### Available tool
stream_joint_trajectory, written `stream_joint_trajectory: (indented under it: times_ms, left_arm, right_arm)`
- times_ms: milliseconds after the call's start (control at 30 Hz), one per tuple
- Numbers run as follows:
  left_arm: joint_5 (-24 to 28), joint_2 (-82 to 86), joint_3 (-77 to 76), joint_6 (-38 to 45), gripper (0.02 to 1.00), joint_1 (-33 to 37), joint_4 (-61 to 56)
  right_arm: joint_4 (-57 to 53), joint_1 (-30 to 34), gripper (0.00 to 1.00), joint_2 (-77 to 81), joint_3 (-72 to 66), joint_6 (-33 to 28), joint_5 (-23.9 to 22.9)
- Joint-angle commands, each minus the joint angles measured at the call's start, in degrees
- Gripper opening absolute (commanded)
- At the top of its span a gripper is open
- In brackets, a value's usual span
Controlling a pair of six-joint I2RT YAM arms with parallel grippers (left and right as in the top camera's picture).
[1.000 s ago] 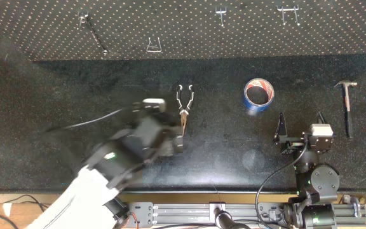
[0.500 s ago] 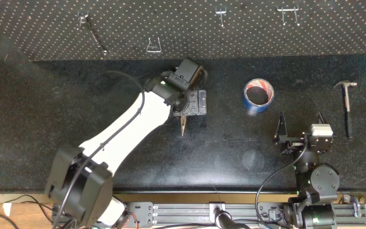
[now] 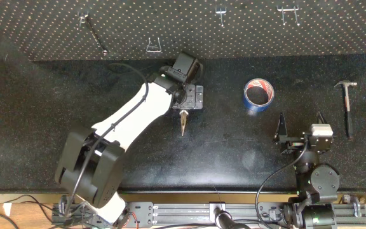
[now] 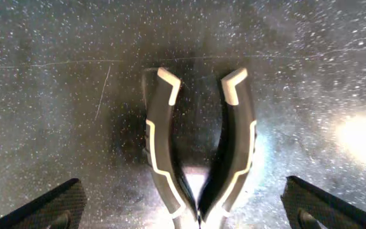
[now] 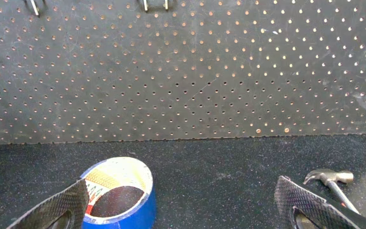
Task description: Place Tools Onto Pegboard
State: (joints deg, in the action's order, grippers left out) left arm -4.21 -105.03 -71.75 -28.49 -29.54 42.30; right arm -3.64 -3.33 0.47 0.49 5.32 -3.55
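Dark perforated pegboard (image 3: 265, 32) runs along the far edge. The black speckled table mat (image 3: 56, 95) lies in front of it and carries all the loose tools.

The left gripper (image 3: 188, 98) is low over the mat at centre-left. Its fingers are spread wide, either side of the pliers' handles, and touch nothing. The right gripper (image 3: 299, 121) is parked near its base, also spread and empty, facing the board.

The steel-headed hammer with a dark shaft (image 3: 346, 105) lies flat at the far right. It looks head-heavy, so I'd grip the shaft close to the head.

The pliers with black handles and pale trim (image 4: 161, 146) are the tool between the left gripper's open fingers. They lie flat, with the nose pointing toward the arm bases and the handles splayed toward the board.
- They look rigid, fairly heavy for their size, and not fragile.
- The rubbery sleeves should grip well, but the bare metal nose is likely slick.
- The pivot is loose, so pinching one handle would let the other swing. Best to close across both handles near the pivot, so they squeeze together and the weight stays near the fingers.
- Keep the handle ends free, since they probably go over the hook.

The blue roll of tape (image 3: 258, 94) sits between the pliers and the hammer. It is light and stiff enough to take by one wall.

Nearest free hanger is the triangular wire hook (image 3: 153, 46), just behind the left gripper.
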Motion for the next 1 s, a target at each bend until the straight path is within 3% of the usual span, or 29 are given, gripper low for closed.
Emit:
stream_joint_trajectory:
  times_ms: [33,1000]
  left_arm:
    - [0.4,-3.0,-1.4,0.6,0.998,0.3,-0.8]
    - [3.4,-8.0,-2.5,-2.8,1.000,1.4,-2.1]
  right_arm:
    - [-0.2,0.2,0.958,-0.4,-0.3,0.4,-0.5]
    - [-0.2,0.2,0.958,-0.4,-0.3,0.4,-0.5]
